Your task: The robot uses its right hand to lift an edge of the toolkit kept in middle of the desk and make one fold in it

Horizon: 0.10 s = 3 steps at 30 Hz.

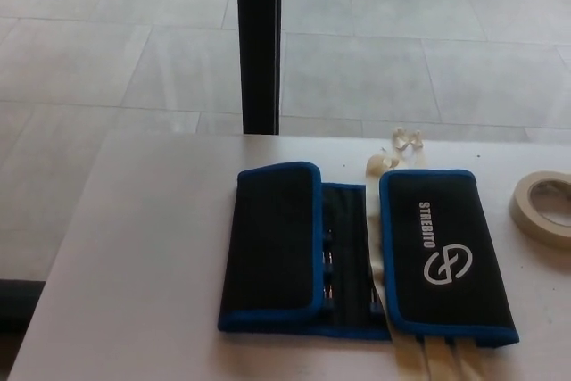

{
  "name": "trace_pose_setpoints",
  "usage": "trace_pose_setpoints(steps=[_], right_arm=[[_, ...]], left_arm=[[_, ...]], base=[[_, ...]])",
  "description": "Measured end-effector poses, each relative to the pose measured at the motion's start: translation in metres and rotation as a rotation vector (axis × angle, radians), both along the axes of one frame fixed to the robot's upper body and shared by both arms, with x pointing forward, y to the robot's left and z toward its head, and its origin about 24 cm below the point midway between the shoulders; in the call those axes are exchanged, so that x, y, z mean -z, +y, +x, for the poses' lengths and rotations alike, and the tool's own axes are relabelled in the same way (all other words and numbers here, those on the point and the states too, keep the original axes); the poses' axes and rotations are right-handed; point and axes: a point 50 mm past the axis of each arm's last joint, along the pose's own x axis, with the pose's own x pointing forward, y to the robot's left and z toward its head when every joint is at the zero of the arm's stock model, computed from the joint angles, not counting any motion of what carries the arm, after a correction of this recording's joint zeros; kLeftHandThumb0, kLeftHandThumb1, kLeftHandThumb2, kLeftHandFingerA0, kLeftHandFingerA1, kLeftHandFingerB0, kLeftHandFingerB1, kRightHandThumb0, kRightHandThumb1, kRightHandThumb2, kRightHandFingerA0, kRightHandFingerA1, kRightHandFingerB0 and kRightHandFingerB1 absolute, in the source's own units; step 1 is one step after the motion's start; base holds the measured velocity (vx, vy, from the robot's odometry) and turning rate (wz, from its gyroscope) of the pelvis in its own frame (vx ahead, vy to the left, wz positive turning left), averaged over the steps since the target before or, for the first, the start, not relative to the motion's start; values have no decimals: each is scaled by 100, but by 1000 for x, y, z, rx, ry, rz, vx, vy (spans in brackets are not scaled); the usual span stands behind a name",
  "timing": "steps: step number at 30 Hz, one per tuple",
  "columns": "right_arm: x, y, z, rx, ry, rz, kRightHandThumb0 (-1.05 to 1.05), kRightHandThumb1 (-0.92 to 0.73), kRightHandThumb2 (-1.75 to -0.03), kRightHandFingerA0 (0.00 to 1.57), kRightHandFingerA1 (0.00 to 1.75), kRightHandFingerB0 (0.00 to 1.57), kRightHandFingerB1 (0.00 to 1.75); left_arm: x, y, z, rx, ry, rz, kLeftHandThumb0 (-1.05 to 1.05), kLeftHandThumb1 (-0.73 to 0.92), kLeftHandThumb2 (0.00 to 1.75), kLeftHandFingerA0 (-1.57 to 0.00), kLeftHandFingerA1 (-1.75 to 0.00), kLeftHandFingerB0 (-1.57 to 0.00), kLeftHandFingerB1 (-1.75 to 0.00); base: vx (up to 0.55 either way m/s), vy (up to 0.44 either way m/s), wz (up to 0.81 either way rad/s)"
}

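Note:
A black toolkit roll with blue trim (357, 256) lies flat on the white desk (152, 265). Its left flap (272, 247) is folded over the middle. Its right flap (442, 256), with a white logo and lettering, is folded inward too. Between the flaps a narrow strip of tool pockets (348, 256) shows. Cream straps (384, 167) stick out at the top and below the right flap. Neither robot hand appears in the head view.
A roll of masking tape (544, 207) lies at the desk's right edge. A black post (259, 42) stands behind the desk against a tiled floor. The desk's far edge runs just above the toolkit.

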Motion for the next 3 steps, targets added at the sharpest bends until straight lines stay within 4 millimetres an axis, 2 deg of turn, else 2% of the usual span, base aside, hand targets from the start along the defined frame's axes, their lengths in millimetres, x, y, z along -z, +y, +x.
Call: trace_pose_setpoints(steps=[1,2,3], right_arm=[[7,2,-3,22,2,22,-64,-70,-59,56,105,18,67],[11,3,-5,34,5,35,-57,-68,-59,51,103,26,78],[14,4,-6,40,8,43,-57,-68,-59,51,103,26,78]], left_arm=[[0,0,0,-3,-2,-1,-62,72,61,-67,-74,-60,-52],[0,0,0,-8,-7,-3,-61,72,62,-67,-70,-57,-48],[1,-1,0,-11,-10,-5,-61,72,62,-67,-70,-57,-48]], base=[[0,0,0],[0,0,0],[0,0,0]])
